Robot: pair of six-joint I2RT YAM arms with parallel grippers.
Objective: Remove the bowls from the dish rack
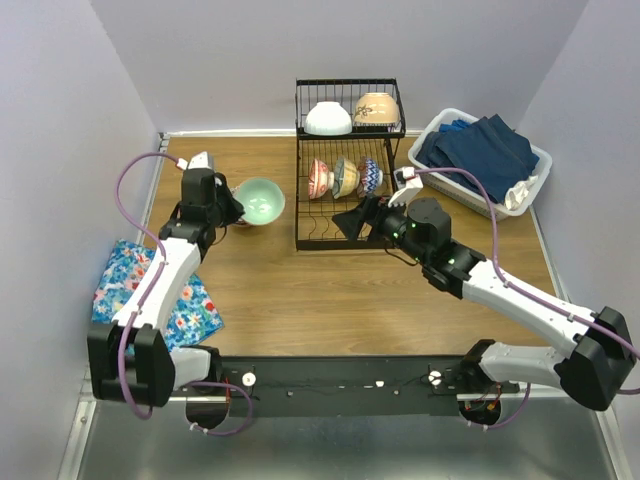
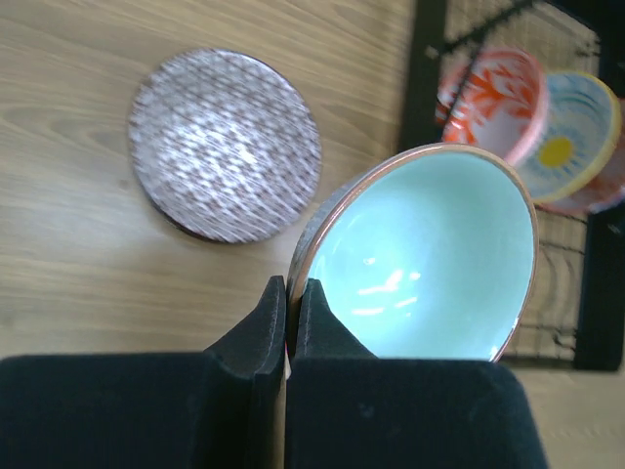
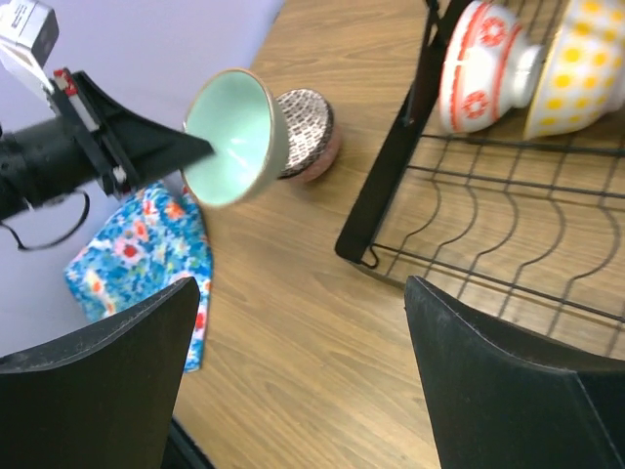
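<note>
My left gripper [image 1: 238,206] is shut on the rim of the mint-green bowl [image 1: 260,199] and holds it tilted above the table, left of the dish rack [image 1: 304,215]. The pinch shows in the left wrist view [image 2: 288,293], one finger inside the bowl [image 2: 430,259]. Below it a pink bowl with a patterned inside stands upright on the table. The rack's lower tray holds a red-patterned bowl [image 1: 320,178], an olive and yellow bowl [image 1: 346,177] and a blue-zigzag bowl [image 1: 370,176]. A white bowl [image 1: 328,119] and a beige bowl [image 1: 376,108] sit on the raised shelf. My right gripper [image 1: 352,224] is open and empty at the rack's front edge.
A white basket [image 1: 535,160] of blue cloths stands right of the rack. A floral cloth [image 1: 150,290] lies at the table's left edge by the left arm. Purple walls close in the back and sides. Bare wood [image 3: 312,322] lies under the right gripper.
</note>
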